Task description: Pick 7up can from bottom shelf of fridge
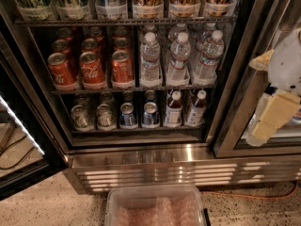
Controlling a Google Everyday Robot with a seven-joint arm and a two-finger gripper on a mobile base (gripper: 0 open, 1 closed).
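The fridge [141,166] stands open in front of me, with its ribbed steel base below. On the bottom shelf [136,131] two pale silvery 7up cans [81,117] [104,115] stand at the left front, with more like them dim behind. Next to them are two blue-sided cans [127,115], then two dark bottles [173,108]. My gripper [277,109], white and cream, hangs at the far right in front of the neighbouring cooler. It is well away from the cans and holds nothing that I can see.
Red Coca-Cola cans [91,69] and water bottles [178,58] fill the rack above. The fridge's glass door [19,126] stands open at the left. A clear plastic bin [157,206] sits on the floor below the base. An orange cable [263,194] lies at the lower right.
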